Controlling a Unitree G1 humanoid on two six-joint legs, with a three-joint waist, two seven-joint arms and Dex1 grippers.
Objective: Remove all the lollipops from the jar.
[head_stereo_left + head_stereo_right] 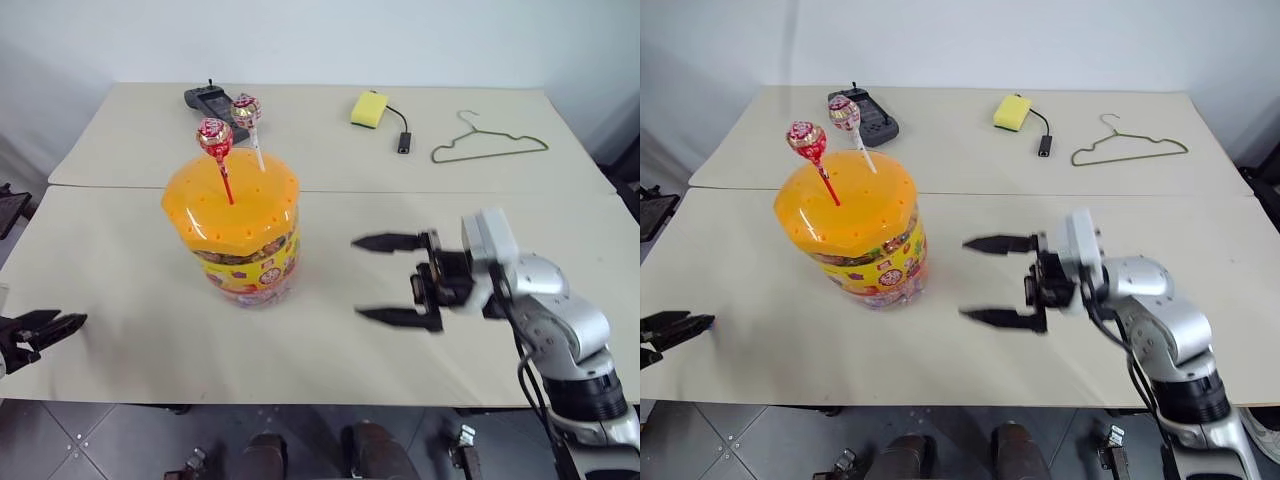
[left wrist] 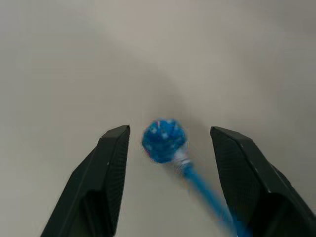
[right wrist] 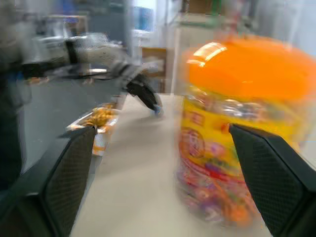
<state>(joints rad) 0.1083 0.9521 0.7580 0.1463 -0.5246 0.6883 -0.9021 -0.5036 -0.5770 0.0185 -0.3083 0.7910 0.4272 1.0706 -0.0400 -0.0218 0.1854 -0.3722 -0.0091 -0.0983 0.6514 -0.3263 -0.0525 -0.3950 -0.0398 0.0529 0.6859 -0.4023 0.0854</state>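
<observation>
Fingers of the right hand (image 1: pixel 398 281) spread wide and hold nothing, pointing left at the jar (image 1: pixel 240 240) mid-desk, where two lollipops (image 1: pixel 215 138) stand upright in its lid. Left hand (image 2: pixel 168 163), parted, frames a loose blue lollipop (image 2: pixel 164 139).

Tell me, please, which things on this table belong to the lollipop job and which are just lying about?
Job:
- jar
- red-stick lollipop in its lid
- white-stick lollipop in its lid
- blue lollipop, between the open left gripper fingers
- right gripper, open beside the jar

Lying about:
- yellow box with cable
- wire hanger
- black controller
</observation>
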